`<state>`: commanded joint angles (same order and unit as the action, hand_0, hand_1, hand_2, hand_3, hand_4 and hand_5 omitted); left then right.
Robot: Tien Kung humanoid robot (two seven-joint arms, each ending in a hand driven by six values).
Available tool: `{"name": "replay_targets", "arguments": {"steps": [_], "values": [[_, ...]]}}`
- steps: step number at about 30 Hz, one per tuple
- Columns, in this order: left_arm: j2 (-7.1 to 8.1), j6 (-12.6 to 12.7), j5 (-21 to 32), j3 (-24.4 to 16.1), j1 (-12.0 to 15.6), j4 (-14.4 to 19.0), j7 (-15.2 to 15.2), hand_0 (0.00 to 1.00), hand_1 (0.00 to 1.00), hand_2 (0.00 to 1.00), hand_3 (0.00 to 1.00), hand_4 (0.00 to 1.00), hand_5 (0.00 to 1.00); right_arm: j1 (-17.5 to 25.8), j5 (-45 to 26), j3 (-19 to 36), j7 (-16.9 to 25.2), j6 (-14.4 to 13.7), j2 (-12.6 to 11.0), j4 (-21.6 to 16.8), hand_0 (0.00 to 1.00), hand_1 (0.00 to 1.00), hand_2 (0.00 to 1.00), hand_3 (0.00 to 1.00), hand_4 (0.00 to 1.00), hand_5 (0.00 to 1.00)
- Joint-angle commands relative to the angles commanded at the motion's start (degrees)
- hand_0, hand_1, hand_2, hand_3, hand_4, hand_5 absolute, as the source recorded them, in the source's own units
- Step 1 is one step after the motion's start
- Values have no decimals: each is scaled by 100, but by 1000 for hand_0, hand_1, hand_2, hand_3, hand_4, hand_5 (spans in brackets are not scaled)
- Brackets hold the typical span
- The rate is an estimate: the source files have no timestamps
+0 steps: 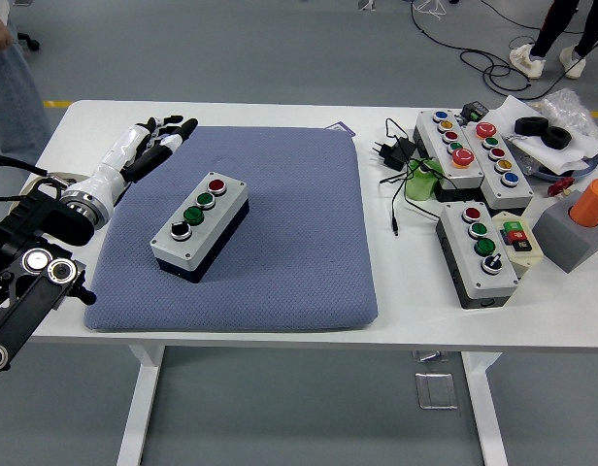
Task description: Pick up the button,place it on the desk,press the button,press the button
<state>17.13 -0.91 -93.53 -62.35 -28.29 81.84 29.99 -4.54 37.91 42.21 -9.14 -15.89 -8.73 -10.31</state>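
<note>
A grey button box (200, 226) with a black base lies on the blue-grey mat (280, 282). It carries a red button (216, 184), two green buttons (197, 209) and a black knob (181, 231) in a row. My left hand (161, 136) hovers over the mat's far left corner, fingers stretched out and holding nothing, well apart from the box. The right arm does not show.
Several more button boxes (469, 146) stand on the white table (280, 115) at the right, with black cables (396, 155), a grey block with an orange cylinder (581, 223) and tape rolls. A person's legs (8, 78) show at top left.
</note>
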Motion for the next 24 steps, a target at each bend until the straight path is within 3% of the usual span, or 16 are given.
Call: {"name": "replay_targets", "arguments": {"steps": [5,8,11,16,24], "values": [[-85,-174,-894,202,-41,-109,468,934,990,998,998,998,998,19,34,17,-7,2,-1,0,628,492,548,581,269,30],[-221,-62,-1601,303,-89,-346,699,946,998,998,998,998,998,22,50,21,-11,1,2,0,628,492,548,581,269,30],[-339,8,-2346,313,-104,-471,699,946,998,998,998,998,998,22,25,3,-2,2,1,0,628,492,548,581,269,30],[-429,-91,-3575,372,-133,-549,699,950,998,998,998,998,998,-7,20,-8,7,5,-2,0,628,491,548,581,270,29],[-513,-126,-3647,487,-150,-639,699,940,998,998,998,998,998,-37,7,-3,14,1,-2,0,630,491,548,581,270,28]]}}
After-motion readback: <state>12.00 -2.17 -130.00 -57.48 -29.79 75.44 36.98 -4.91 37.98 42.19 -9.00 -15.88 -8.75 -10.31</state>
